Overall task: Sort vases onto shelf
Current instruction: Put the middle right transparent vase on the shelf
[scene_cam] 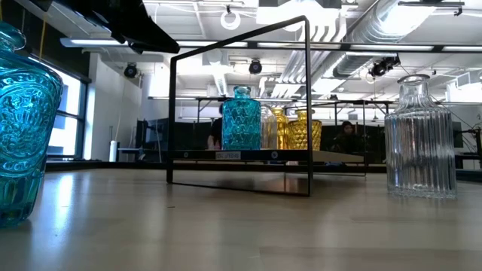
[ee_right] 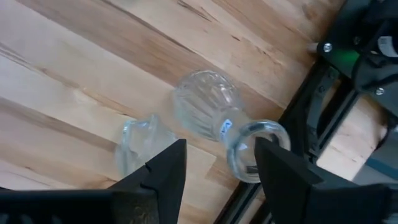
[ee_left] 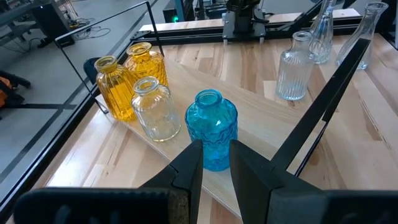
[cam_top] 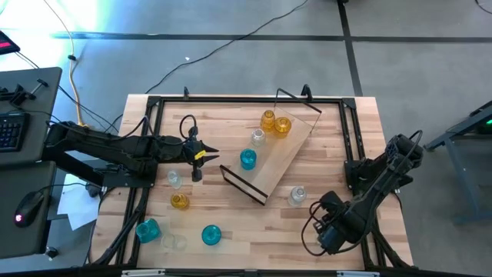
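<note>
On the shelf (cam_top: 288,150) stand two amber vases (cam_top: 274,122), a clear vase (cam_top: 257,137) and a teal vase (cam_top: 247,159). Just short of the teal one, the left gripper (ee_left: 216,180) hangs slightly parted, empty. At the table's near right corner, the right gripper (ee_right: 217,174) is spread above an upright clear vase (ee_right: 208,112), partly hidden.
</note>
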You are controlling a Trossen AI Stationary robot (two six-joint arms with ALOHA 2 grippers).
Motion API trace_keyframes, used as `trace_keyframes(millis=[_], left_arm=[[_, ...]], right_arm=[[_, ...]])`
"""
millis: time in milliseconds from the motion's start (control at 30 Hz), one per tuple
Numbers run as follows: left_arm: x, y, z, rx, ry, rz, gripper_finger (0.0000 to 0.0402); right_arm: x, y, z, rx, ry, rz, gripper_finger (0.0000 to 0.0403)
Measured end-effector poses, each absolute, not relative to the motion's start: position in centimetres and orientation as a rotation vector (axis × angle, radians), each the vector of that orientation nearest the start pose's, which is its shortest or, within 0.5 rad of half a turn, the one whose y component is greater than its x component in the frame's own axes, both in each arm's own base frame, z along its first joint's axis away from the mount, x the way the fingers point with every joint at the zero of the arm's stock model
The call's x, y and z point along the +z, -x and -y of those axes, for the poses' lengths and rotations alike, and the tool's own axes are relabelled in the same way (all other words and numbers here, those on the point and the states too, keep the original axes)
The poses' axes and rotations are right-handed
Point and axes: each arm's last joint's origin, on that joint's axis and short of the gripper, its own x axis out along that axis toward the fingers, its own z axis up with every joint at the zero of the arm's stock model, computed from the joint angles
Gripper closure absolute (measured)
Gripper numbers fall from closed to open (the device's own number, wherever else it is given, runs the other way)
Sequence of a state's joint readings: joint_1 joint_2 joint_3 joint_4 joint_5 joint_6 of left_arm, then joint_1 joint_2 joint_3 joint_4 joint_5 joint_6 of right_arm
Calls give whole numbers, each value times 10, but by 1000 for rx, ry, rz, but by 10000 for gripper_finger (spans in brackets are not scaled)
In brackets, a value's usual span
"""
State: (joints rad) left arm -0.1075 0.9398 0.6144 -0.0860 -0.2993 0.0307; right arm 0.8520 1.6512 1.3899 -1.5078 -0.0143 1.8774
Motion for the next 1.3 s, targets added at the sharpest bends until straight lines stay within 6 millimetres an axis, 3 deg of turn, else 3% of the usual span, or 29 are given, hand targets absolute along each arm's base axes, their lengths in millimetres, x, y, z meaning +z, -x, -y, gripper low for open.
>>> trace_keyframes(millis=[133, 333, 400, 733, 1300], left_arm=[[257, -203, 13, 183, -113, -407, 330], [257, -203, 13, 183, -113, -406, 330], [257, -203, 13, 183, -113, -406, 330], [257, -203, 13, 183, -114, -406, 330], [258, -203, 13, 182, -119, -399, 330]], right_arm=[[267, -178, -205, -974, -627, -1499, 268], [267, -177, -204, -960, -585, -1517, 378], [268, -176, -203, -958, -562, -1527, 394], [268, -181, -198, -941, -524, -1501, 397], [268, -214, -161, -836, -423, -1547, 402]])
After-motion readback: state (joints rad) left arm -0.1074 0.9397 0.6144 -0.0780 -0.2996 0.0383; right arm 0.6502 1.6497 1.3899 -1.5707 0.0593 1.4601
